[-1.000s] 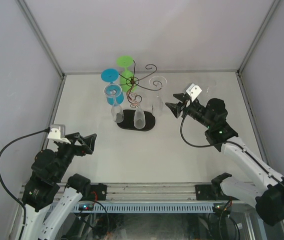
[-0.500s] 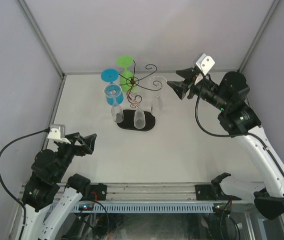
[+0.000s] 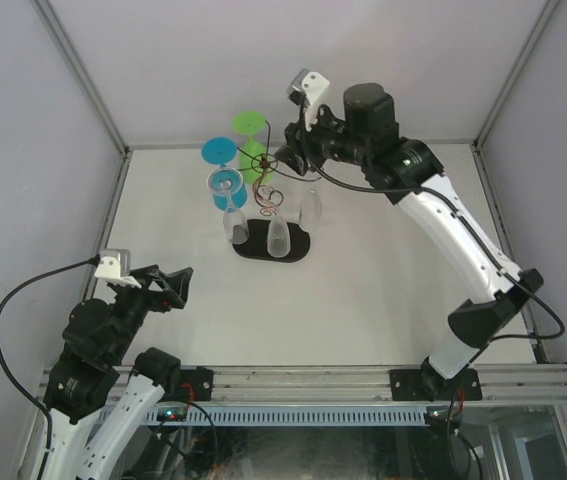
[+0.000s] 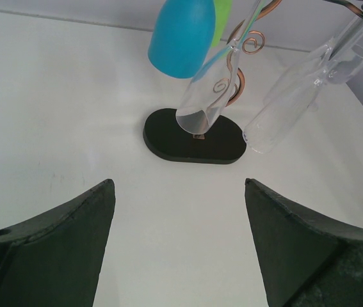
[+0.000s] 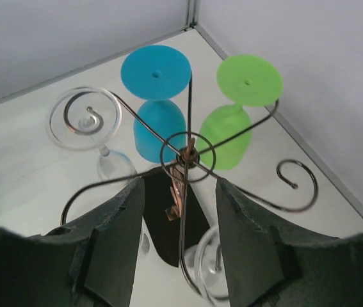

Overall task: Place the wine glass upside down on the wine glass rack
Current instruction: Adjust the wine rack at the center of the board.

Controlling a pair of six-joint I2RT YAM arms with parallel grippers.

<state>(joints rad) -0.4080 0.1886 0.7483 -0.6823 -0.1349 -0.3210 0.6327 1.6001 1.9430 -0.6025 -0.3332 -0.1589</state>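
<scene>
Right arm has swung in from the right side of the table and now reaches out over the rack; the wine glass has not shifted meanwhile.

Wine glass [image 3: 311, 206]: clear, hanging upside down on the rack [image 3: 298, 246], below the right pincer [image 3: 288, 155] and a little to one side of it.

Rack: its wire hub sits just ahead of the right pincer and shows through the gap between the jaws in the wrist view.

Blue glass [image 3: 225, 187] and green glass [image 3: 253, 150] hang beyond the fingertips. A second clear glass [image 3: 234, 226] and a third clear glass [image 3: 278, 236] hang lower, over the black base.

Right pincer: jaws partly apart, nothing between them, clear of the wire.

Left pincer [image 3: 175, 286]: jaws spread wide, holding nothing, above the table [image 3: 363, 300]. The rack stands well ahead of its fingertips.
</scene>
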